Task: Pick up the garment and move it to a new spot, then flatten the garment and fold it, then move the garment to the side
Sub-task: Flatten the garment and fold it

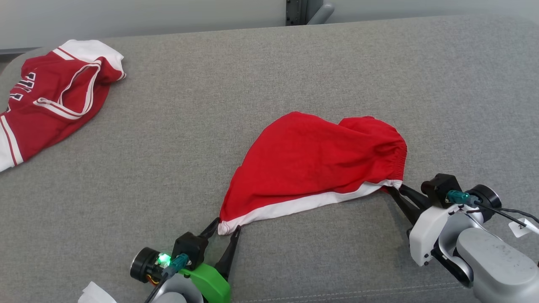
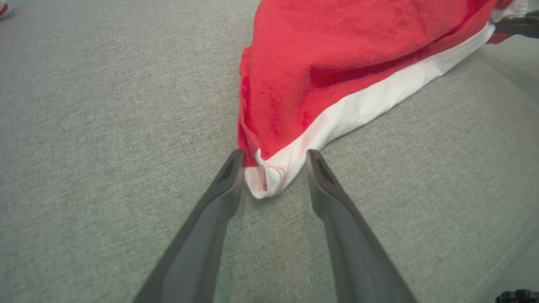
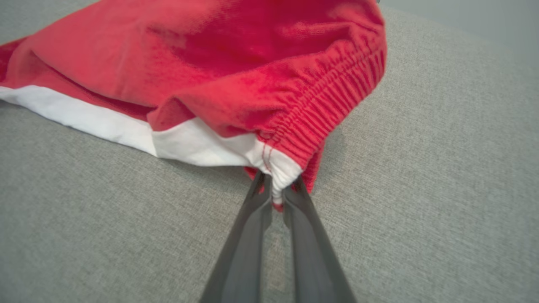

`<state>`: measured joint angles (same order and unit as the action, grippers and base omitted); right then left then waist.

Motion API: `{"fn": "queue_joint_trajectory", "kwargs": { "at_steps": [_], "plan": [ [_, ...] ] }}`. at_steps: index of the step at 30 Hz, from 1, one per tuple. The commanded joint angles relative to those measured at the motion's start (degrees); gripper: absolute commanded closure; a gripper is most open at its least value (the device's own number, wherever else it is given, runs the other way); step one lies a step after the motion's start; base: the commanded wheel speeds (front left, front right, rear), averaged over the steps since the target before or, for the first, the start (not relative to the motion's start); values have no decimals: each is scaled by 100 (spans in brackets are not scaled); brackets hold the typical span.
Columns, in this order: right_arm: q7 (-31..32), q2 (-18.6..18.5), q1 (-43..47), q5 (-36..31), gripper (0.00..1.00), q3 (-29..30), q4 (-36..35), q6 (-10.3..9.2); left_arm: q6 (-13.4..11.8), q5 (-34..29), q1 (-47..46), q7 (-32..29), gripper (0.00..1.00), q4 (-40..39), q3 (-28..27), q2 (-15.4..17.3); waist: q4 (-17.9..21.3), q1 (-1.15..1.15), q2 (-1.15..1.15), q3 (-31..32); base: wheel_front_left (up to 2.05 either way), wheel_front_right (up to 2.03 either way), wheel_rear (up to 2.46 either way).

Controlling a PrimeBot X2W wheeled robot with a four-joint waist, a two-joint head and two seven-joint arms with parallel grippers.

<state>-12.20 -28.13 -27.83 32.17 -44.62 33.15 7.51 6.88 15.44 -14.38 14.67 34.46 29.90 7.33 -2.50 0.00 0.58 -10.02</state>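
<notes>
A grey cloth-covered surface [image 1: 294,63] fills the scene. Near its middle lie the shorts [image 1: 320,164], red with a white stripe, bunched and humped rather than flat. The right gripper [image 1: 393,191] is pinched tight on the waistband end, where the white stripe meets the elastic. The left gripper [image 1: 227,225] stands open, its fingers [image 2: 229,168] straddling the hem corner at the stripe's other end without clamping it. Far off at the left edge lies a red and white jersey [image 1: 50,97].

The flattening looks barely begun: one end is gripped and the other is only framed. Whether the shorts were already moved to this spot cannot be told. Spreading them flat, folding them and setting them aside all remain.
</notes>
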Motion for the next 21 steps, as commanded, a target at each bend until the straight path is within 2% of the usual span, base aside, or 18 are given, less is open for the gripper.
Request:
{"fn": "queue_joint_trajectory", "kwargs": {
  "at_steps": [1,3,4,12,13,16,21],
  "plan": [
    [-40,1,-28,54,100,-15,23,-4,-22,38,-22,-8,31,38,9,43,2,0,-58,-3,0,0,0],
    [-50,10,-53,63,100,-32,32,-4,-37,38,-55,-6,51,87,18,45,7,0,-58,-7,0,0,0],
    [-52,17,-66,65,100,-39,36,-4,-39,30,-71,-5,54,113,29,48,10,0,-58,-10,0,0,0],
    [-68,36,-121,106,100,-95,85,-4,-86,-30,-133,0,60,350,120,49,30,0,-58,-20,0,0,0],
    [-76,40,-126,109,100,-99,91,-4,-86,-22,-140,5,65,363,122,44,31,0,-58,-19,0,0,0],
    [-104,45,-117,113,100,-108,118,-4,-84,11,-169,20,100,339,124,11,29,0,-58,3,0,0,0],
    [-168,68,-24,139,100,-48,120,-4,-47,247,-71,47,100,-18,-93,-58,21,0,-58,127,0,0,0]
  ]
}}
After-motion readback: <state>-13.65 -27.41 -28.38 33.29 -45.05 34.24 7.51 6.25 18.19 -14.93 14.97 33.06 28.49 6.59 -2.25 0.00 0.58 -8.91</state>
